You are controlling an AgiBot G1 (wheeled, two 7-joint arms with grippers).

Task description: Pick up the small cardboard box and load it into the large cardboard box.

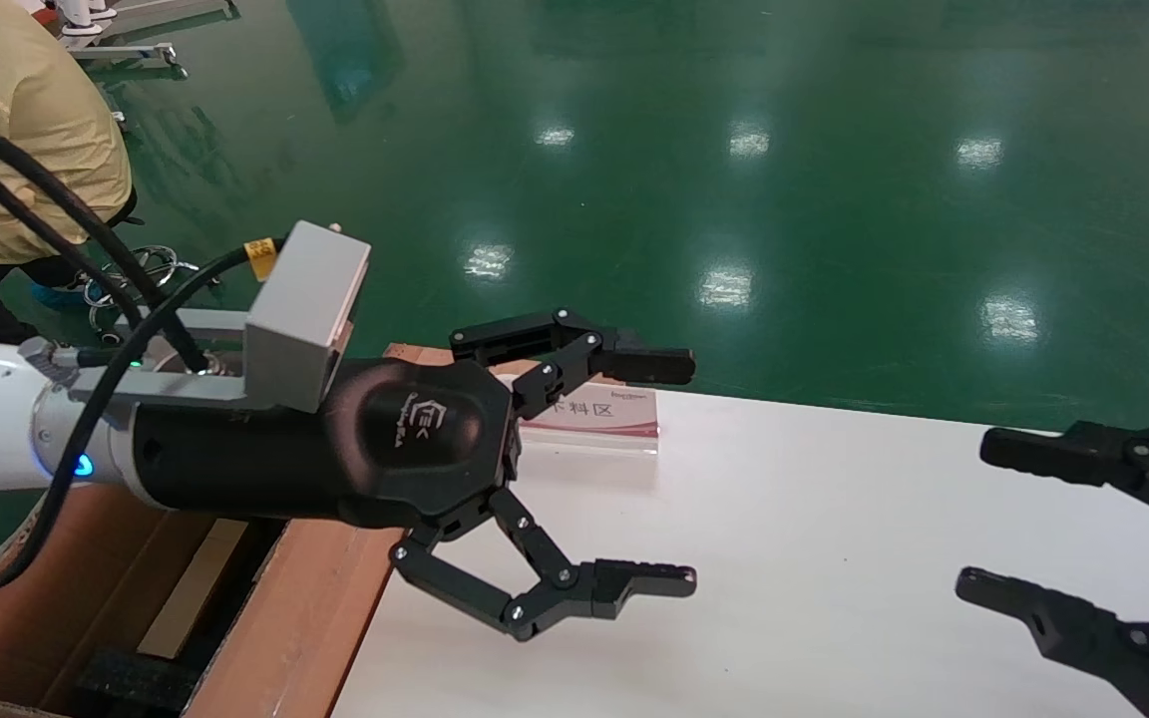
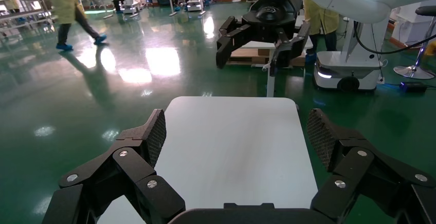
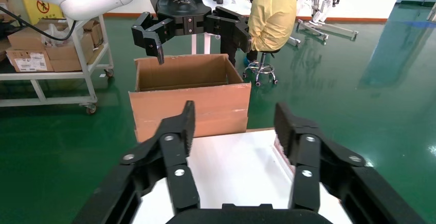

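Far left in the head view: large cardboard box (image 1: 305,608) standing against the left edge of the white bench (image 1: 834,558), flaps upright, black foam pieces (image 1: 131,683) and a pale flat piece (image 1: 191,588) lying at its bottom. Small cardboard box nowhere visible in any view, so no telling where it is. Above the near flap and the bench's left edge: left gripper (image 1: 674,474), fingers spread wide, holding nothing, pointing toward the bench's middle. Just behind its upper finger: clear sign holder with a red-banded card (image 1: 599,424) standing on the bench. Far right, over the bench's right end: right gripper (image 1: 978,519), fingers partly open, closing and empty, facing the left one. Beyond the bench, glossy green floor (image 1: 734,150); upper left, a person in a yellow coat (image 1: 16,120).
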